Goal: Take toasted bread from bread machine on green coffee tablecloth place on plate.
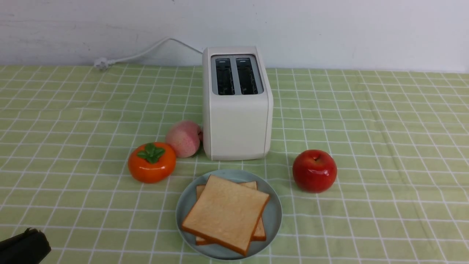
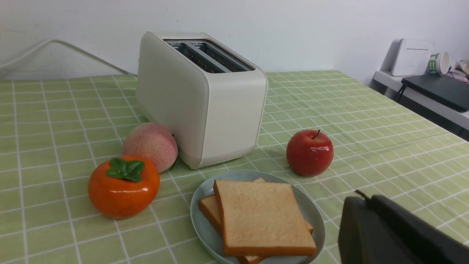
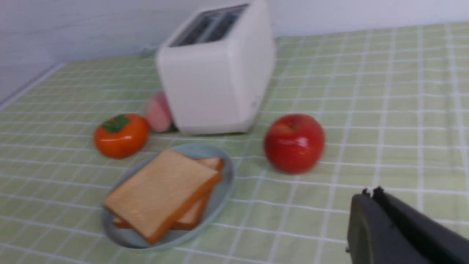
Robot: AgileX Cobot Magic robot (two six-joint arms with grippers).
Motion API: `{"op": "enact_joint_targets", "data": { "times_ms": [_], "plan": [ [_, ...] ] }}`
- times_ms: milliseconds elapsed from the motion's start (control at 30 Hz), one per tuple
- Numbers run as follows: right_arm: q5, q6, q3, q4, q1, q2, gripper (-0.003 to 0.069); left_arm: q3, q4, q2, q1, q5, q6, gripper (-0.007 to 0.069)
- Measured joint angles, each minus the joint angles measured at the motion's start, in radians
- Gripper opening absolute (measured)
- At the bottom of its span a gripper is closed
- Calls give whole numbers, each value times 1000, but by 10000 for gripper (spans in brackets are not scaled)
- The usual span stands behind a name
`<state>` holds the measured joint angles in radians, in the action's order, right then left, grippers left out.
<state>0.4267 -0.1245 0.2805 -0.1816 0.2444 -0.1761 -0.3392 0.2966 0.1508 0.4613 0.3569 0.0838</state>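
Two slices of toasted bread [image 1: 225,212] lie stacked on the pale blue-grey plate [image 1: 274,220], just in front of the cream bread machine [image 1: 237,124]. Both of its dark slots stand empty. All of it rests on the green coffee tablecloth [image 1: 384,146]. My left gripper [image 2: 366,200] is shut with nothing in it, raised at the near left of the plate [image 2: 315,223]; its black body shows in the front view's bottom left corner. My right gripper [image 3: 370,191] is shut and empty, near and to the right of the plate [image 3: 223,187]; the front view does not show it.
An orange persimmon [image 1: 151,162] and a pink peach [image 1: 183,138] sit left of the bread machine's front. A red apple [image 1: 314,170] sits to its right. The white power cord [image 1: 139,55] runs along the wall behind. A side desk [image 2: 432,95] stands beyond the table's right edge.
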Motion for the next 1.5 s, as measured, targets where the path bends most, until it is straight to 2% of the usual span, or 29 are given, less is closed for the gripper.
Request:
{"op": "enact_joint_targets", "data": {
  "times_ms": [167, 300, 1500],
  "plan": [
    [-30, 96, -198, 6, -179, 107, -20, 0, 0, 0, 0, 0, 0, -12],
    [-54, 146, -299, 11, -238, 179, -20, 0, 0, 0, 0, 0, 0, -9],
    [-34, 164, -298, 14, -243, 186, -17, 0, 1, 0, 0, 1, 0, 16]
  ]
}}
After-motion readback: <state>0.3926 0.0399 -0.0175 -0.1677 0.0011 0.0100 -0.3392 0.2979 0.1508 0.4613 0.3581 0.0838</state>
